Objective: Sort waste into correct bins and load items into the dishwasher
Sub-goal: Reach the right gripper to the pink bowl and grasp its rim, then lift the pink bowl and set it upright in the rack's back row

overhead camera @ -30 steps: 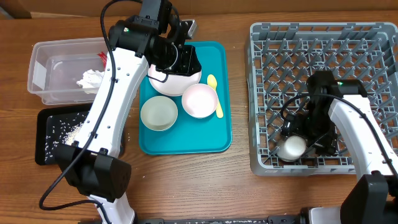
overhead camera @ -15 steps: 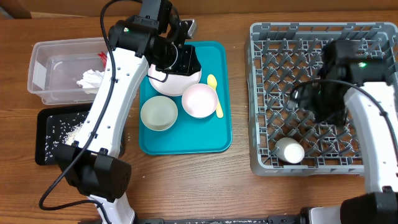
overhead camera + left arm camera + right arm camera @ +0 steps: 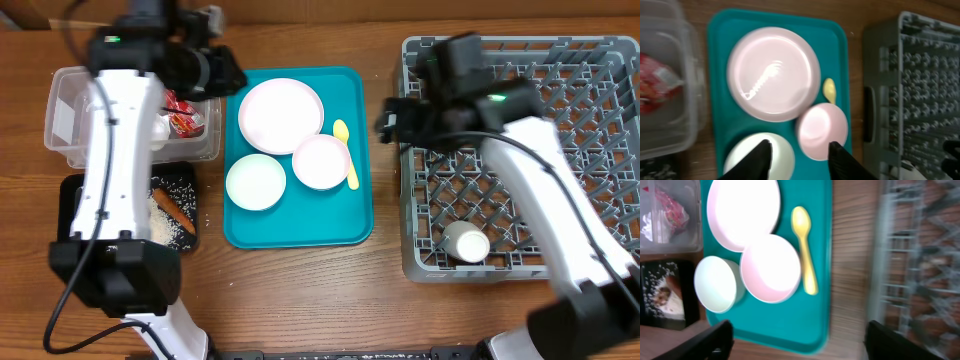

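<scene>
The round white-pink plate (image 3: 280, 112), two small white bowls (image 3: 321, 162) (image 3: 255, 182) and the pale yellow spoon (image 3: 345, 152) lie on a teal tray (image 3: 300, 232). The white cup (image 3: 466, 241) lies at the front of the grey dish rack (image 3: 520, 60). The clear tub (image 3: 65, 120) holds the red wrapper (image 3: 182, 110) and the white napkin (image 3: 160, 130). The black tray (image 3: 75, 240) holds rice (image 3: 160, 228) and an orange-brown stick (image 3: 174, 211). My left gripper (image 3: 222, 72) is open and empty between tub and plate; its fingers (image 3: 800, 157) hover at the plate's back-left edge. My right gripper (image 3: 392, 118) is open and empty (image 3: 800, 345) at the rack's left edge.
A strip of bare wood (image 3: 385, 200) runs between the teal tray and the rack. The tub and black tray sit close together at the left. My right arm (image 3: 540, 170) crosses over the rack. The rack's upright pegs (image 3: 930, 75) stand in rows.
My right gripper left the cup lying in the rack's front and swung to the rack's left edge. My left arm moved left off the plate, uncovering it and the black tray.
</scene>
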Action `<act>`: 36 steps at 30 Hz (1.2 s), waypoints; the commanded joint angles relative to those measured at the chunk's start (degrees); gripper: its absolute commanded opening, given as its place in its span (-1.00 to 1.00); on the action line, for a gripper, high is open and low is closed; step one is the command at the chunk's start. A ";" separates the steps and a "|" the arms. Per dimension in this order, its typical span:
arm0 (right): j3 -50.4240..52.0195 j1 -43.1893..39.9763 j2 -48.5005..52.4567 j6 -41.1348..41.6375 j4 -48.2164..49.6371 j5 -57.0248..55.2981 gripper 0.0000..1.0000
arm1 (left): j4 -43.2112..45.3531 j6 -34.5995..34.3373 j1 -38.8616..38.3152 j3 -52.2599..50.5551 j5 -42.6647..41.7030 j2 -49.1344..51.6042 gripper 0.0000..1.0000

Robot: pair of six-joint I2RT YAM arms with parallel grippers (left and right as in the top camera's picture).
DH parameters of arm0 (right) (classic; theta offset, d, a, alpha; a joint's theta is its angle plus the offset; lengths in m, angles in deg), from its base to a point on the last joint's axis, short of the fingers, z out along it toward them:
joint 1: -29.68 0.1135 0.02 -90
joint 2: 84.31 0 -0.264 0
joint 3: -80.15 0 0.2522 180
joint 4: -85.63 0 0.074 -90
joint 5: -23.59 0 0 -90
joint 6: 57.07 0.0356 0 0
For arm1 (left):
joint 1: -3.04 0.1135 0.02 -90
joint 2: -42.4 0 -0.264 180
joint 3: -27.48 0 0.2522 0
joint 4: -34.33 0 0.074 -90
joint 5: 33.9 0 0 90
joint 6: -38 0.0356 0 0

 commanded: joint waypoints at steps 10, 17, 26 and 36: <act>-0.74 5.86 19.06 4.94 8.31 -0.33 0.10 | -3.63 -0.15 10.12 1.40 2.69 -0.59 0.12; -0.74 5.86 24.44 4.94 11.39 0.28 -0.28 | -4.04 -0.22 9.79 1.27 5.60 -0.57 0.51; -0.74 5.86 25.73 4.92 11.85 0.66 -0.64 | -4.04 -0.22 9.79 1.20 5.60 -0.57 1.00; -1.70 5.66 24.41 4.87 11.45 0.59 -0.92 | -4.00 -0.22 9.79 1.20 5.60 -0.57 1.00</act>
